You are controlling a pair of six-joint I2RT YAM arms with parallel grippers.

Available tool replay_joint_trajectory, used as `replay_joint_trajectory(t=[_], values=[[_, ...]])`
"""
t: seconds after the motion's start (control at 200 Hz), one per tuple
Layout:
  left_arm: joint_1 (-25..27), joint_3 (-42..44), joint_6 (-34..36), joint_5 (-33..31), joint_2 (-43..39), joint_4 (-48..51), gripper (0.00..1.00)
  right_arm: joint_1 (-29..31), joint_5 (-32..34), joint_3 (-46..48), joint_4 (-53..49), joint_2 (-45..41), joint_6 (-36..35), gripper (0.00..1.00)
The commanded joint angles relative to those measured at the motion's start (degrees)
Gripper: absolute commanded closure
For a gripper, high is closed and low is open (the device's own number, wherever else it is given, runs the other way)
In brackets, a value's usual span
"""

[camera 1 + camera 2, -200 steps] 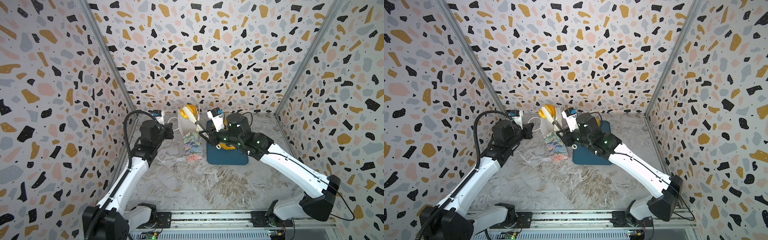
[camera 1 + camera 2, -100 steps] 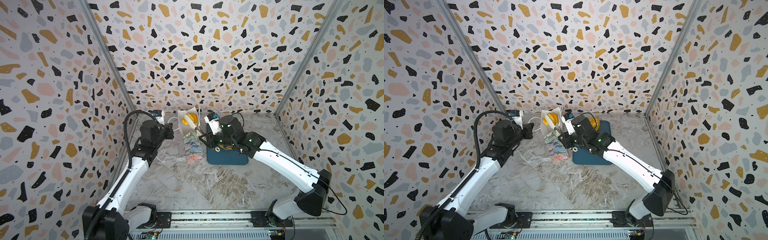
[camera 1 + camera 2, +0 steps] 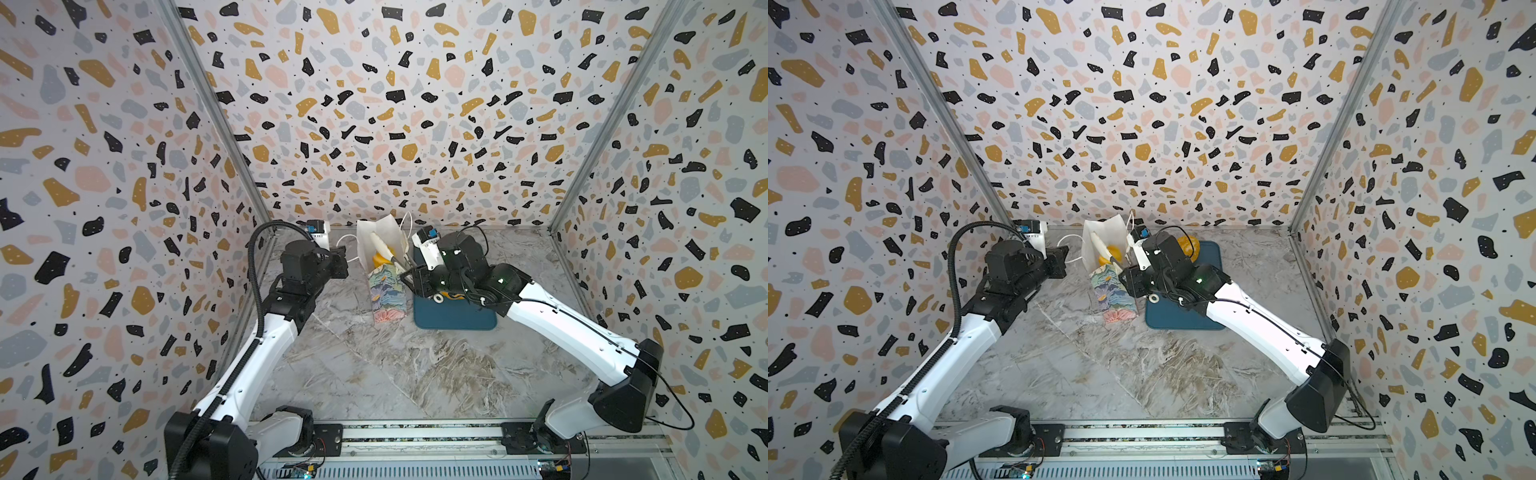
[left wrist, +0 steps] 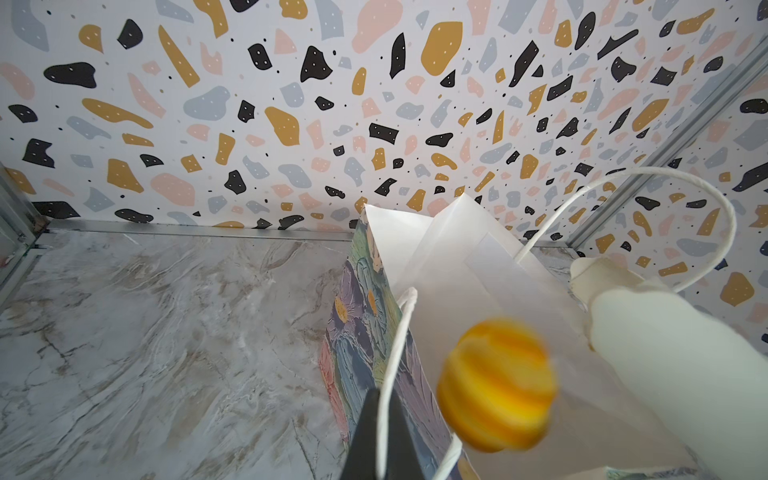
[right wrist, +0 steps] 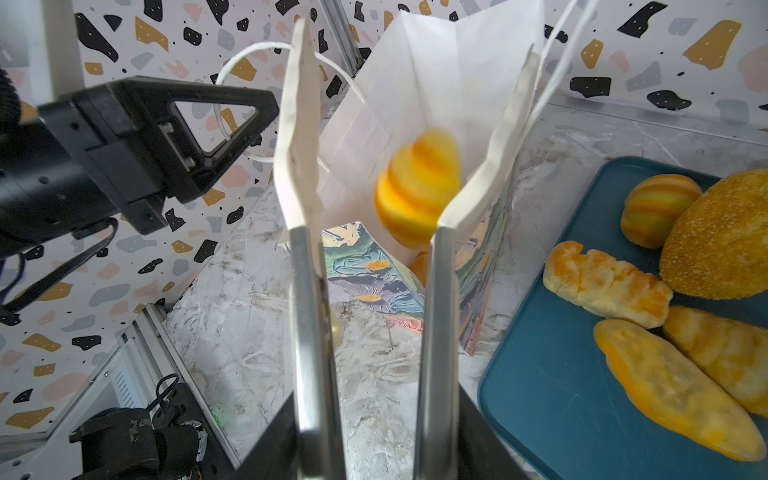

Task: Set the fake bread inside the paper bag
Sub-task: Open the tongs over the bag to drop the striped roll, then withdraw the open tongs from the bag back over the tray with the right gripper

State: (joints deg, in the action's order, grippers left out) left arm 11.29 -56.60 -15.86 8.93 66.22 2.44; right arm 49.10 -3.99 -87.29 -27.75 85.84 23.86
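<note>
**Left gripper** [image 3: 343, 252], over the back-left part of the bench [image 3: 374, 374]: jaws fully closed on the white cord handle [image 4: 393, 353] of the paper bag [image 3: 388, 293]. In the left wrist view the cord runs between the black fingertips.

**Paper bag:** stands upright near the back edge of the bench, a little left of the middle. Its mouth is open, with a white inside and painted florals outside.

**Ridged roll** [image 4: 496, 384]: one piece of the fake bread, blurred, seen within the open mouth of the bag against its white inner wall. In the right wrist view it lies beyond the metal shanks of the right gripper [image 5: 415, 50]. It is clear of one finger and overlapped by the other, so contact there cannot be told.

**Right gripper:** fingertips at the bag's mouth, entering from the right. The white-padded fingers [image 5: 301, 145] stand apart with nothing clamped between them.

**Dark-blue tray** [image 3: 453, 318]: lies flat on the bench just right of the bag, partly under the right arm. The right wrist view shows on it:
- a second ridged roll [image 5: 660, 210]
- a crumbed loaf [image 5: 723, 241]
- a pale twisted pastry [image 5: 604, 282]
- two oblong loaves [image 5: 673, 390] lying side by side
</note>
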Motion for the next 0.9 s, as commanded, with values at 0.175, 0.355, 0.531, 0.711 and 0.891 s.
replay_joint_trajectory(t=[0.175, 0.355, 0.531, 0.711, 0.891], values=[[0.39, 0.35, -0.46, -1.11, -1.06, -2.09, 1.0, 0.12, 0.9, -0.43, 3.89, -4.04, -0.47, 0.49], [0.36, 0.17, -1.03, -2.17, -0.91, -1.87, 1.0, 0.2, 1.04, 3.32, 7.94, -7.89, -1.52, 0.49], [0.4, 0.08, -1.02, -2.17, -0.63, -1.73, 1.0, 0.16, 1.22, 7.41, 11.49, -12.19, -1.36, 0.5], [0.4, -0.09, -0.78, -2.33, -0.31, -1.29, 1.0, 0.21, 3.94, 8.63, 9.49, -14.77, -2.43, 0.51], [0.49, -0.09, -0.5, -2.75, -0.38, -1.12, 1.0, 0.16, 5.97, 11.46, 9.68, -18.51, -4.01, 0.51]])
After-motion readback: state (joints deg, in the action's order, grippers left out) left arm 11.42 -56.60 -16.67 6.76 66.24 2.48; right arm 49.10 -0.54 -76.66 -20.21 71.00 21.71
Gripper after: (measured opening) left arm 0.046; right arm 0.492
